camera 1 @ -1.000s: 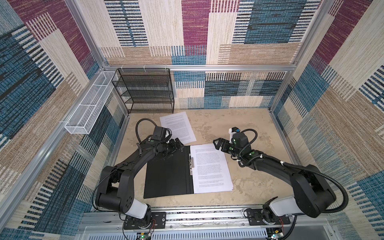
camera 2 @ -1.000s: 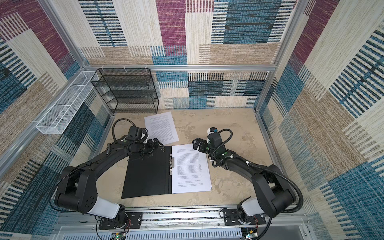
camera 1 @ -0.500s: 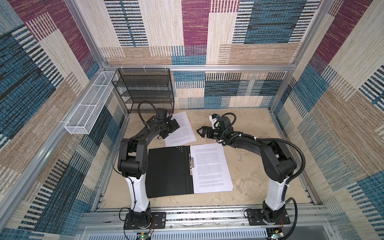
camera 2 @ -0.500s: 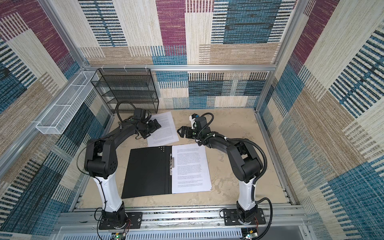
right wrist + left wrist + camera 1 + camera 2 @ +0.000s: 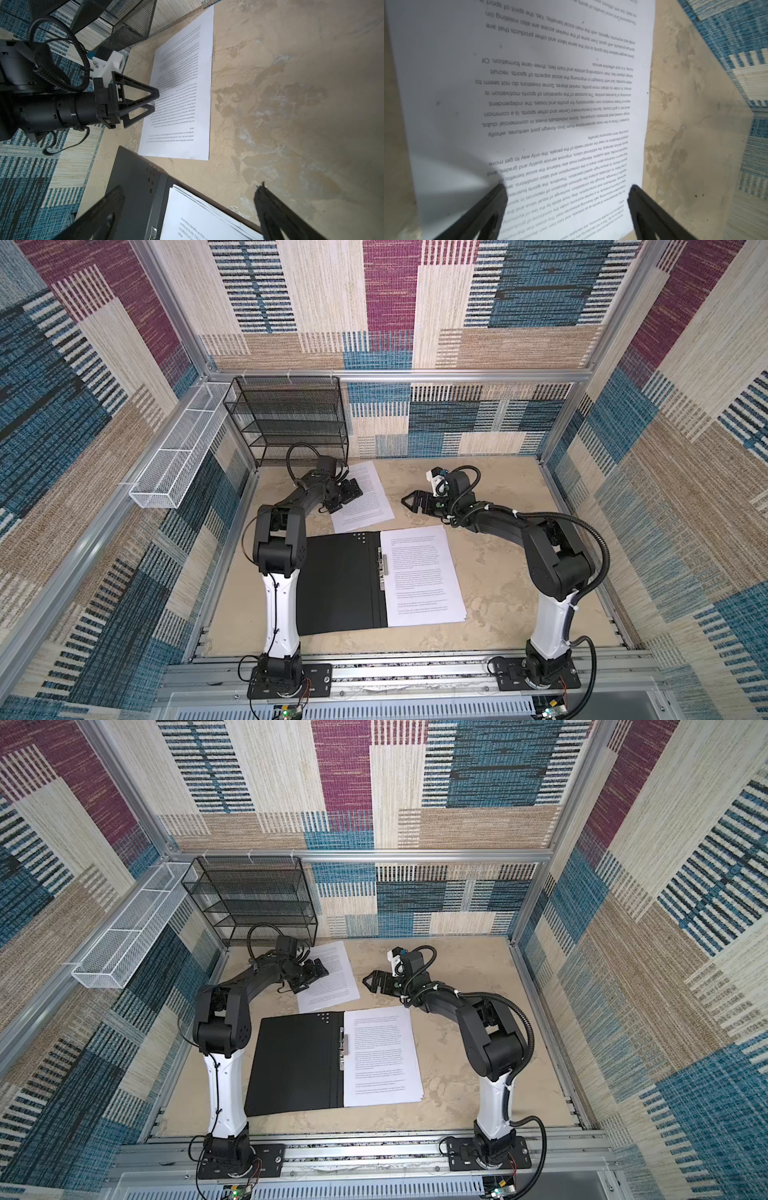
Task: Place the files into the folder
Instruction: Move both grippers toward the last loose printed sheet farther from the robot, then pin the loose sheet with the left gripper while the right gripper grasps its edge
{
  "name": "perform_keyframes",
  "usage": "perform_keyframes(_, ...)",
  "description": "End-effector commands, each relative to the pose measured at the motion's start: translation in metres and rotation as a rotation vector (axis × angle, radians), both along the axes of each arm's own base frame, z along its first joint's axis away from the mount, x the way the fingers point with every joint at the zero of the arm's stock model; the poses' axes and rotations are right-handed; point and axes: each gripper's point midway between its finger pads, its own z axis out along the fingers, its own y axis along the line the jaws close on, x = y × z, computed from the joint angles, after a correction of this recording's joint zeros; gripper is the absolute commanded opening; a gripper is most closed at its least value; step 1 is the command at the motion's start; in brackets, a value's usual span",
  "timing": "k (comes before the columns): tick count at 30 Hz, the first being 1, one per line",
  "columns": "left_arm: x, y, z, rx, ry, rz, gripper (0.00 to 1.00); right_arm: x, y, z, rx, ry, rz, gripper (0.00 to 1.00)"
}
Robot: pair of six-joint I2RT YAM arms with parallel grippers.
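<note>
Spread empty, my left claw [image 5: 348, 497] and right claw [image 5: 409, 502] flank the one loose white printed paper sheet [image 5: 372, 506]; other sheets [image 5: 419, 572] already lie in the open flat black folder [image 5: 340, 580].

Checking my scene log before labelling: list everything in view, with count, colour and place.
folder: one, black inside, open flat at the table's front middle.
stacked sheets: several, exact count unclear, white with black print, on the folder's right half.
loose sheet: one, white with black print, flat on the table behind the folder.
wire rack: one, black, back left corner.
mesh basket: one, white, on the left wall rail.
table: one, beige, the work surface.
left hand: one, black, open, over the loose sheet.
right hand: one, black, open, above bare table right of the loose sheet.
</note>
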Motion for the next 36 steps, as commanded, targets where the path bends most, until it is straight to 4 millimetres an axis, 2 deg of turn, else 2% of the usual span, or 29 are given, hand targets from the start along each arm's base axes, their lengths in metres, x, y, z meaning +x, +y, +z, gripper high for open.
perform_keyframes(1, -0.022, -0.016, -0.027, -0.003, 0.104, -0.064, 0.93, 0.010, 0.001, -0.002, 0.006, -0.008, 0.014, 1.00)
perform_keyframes(10, -0.036, -0.068, -0.029, -0.009, 0.104, -0.184, 0.93, 0.060, 0.000, -0.021, -0.054, -0.019, 0.047, 0.99)
perform_keyframes(14, -0.047, -0.073, -0.036, -0.014, 0.126, -0.186, 0.93, 0.081, 0.000, -0.030, -0.075, -0.032, 0.072, 0.98)
perform_keyframes(18, -0.057, -0.073, -0.041, -0.027, 0.139, -0.181, 0.93, 0.087, 0.011, -0.041, -0.057, -0.020, 0.124, 0.96)
perform_keyframes(23, -0.072, -0.075, -0.045, -0.028, 0.153, -0.184, 0.93, 0.095, 0.011, -0.047, -0.069, -0.025, 0.119, 0.96)
perform_keyframes(28, -0.075, -0.077, -0.042, -0.057, 0.151, -0.181, 0.93, 0.089, 0.014, -0.061, -0.053, 0.027, 0.141, 0.93)
perform_keyframes(36, -0.066, -0.084, -0.037, -0.071, 0.144, -0.196, 0.93, 0.046, 0.008, -0.070, -0.004, 0.097, 0.151, 0.93)
